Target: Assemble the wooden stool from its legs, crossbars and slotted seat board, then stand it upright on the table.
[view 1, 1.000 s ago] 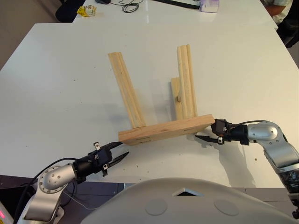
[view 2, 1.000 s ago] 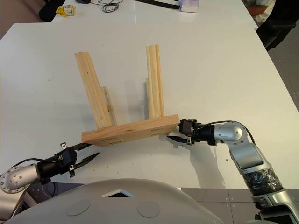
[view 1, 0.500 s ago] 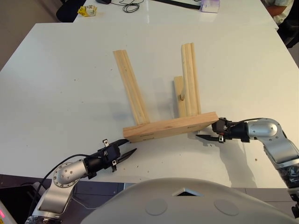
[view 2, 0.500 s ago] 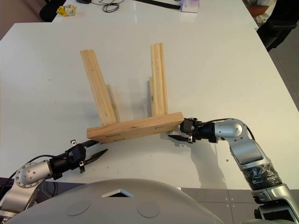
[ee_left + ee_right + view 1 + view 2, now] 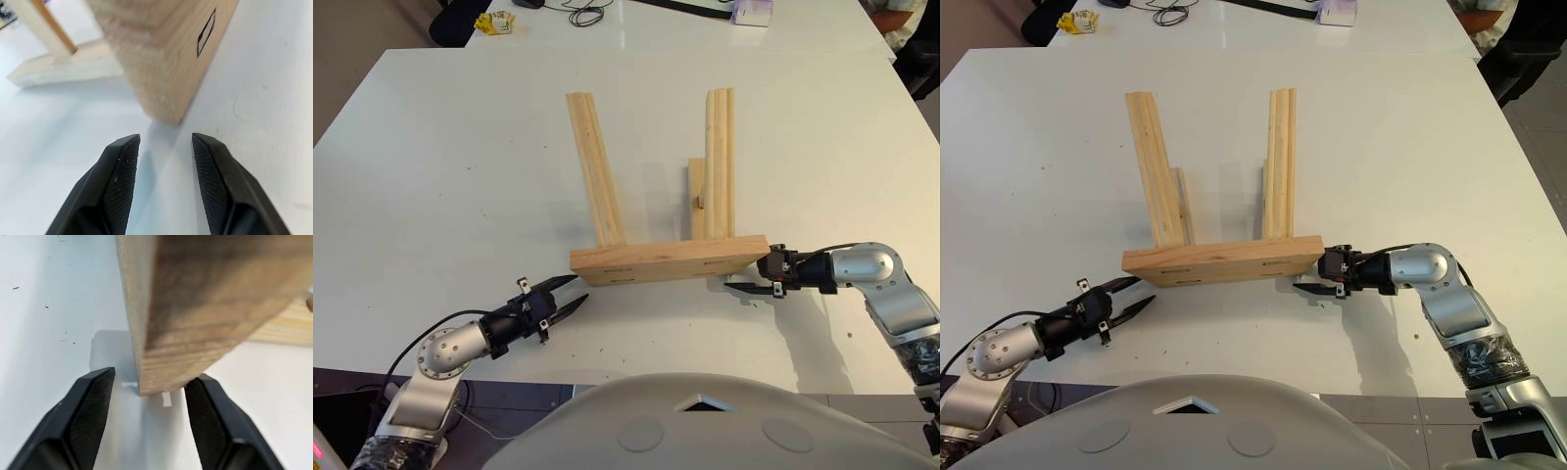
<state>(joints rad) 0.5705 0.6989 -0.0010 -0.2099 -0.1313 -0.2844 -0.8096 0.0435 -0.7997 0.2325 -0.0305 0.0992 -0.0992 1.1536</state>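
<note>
The wooden stool lies on its side on the white table [image 5: 431, 176]. Its slotted seat board [image 5: 668, 261] stands on edge nearest me. Two legs [image 5: 595, 166] [image 5: 720, 162] point away, with a short crossbar [image 5: 697, 201] beside the right one. My left gripper [image 5: 558, 297] is open just off the board's left end; in the left wrist view the board's corner [image 5: 166, 58] sits just beyond the fingertips [image 5: 122, 152]. My right gripper [image 5: 749, 279] is open at the board's right end, whose corner [image 5: 166, 357] sits between its fingers [image 5: 98, 401].
Along the far table edge lie a yellow object [image 5: 495, 22], black cables [image 5: 587, 12] and a small white box [image 5: 751, 12]. The table's front edge runs close under both arms. Bare tabletop spreads to the left and right of the stool.
The stool has turned so its seat board now lies square to me, its left end swinging away and its legs shifting right. My left gripper moved in towards that end. The right gripper barely shifted.
</note>
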